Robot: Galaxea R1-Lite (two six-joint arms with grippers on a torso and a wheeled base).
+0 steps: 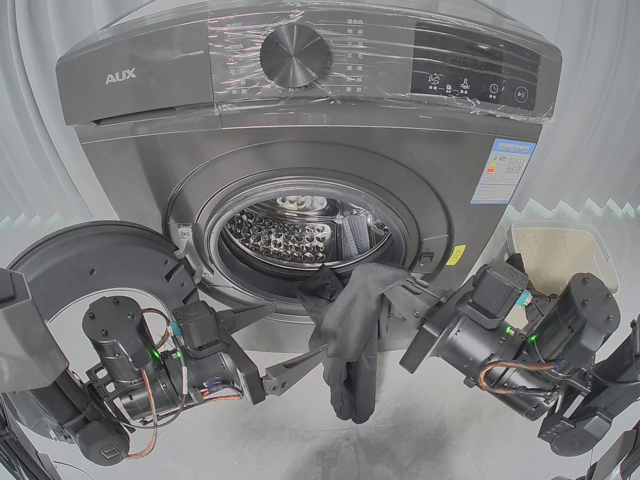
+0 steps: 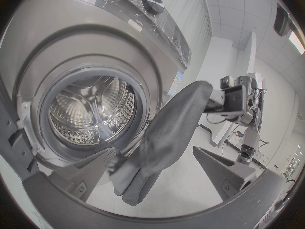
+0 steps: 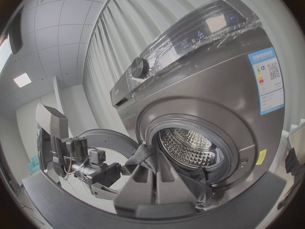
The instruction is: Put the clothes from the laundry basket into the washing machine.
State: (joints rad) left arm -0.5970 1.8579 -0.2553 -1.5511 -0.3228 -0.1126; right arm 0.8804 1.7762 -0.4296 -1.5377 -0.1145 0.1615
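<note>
While right gripper jaws clamp grey garment, left gripper jaws gape.

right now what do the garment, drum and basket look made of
The garment: soft dark grey fabric, matte, perhaps a knit; it drapes and folds limply.
The drum: metal, likely stainless steel, shiny; it reflects light and has rows of punched holes.
The basket: probably cream plastic, smooth and matte, with a rigid wall dotted with small holes.
</note>
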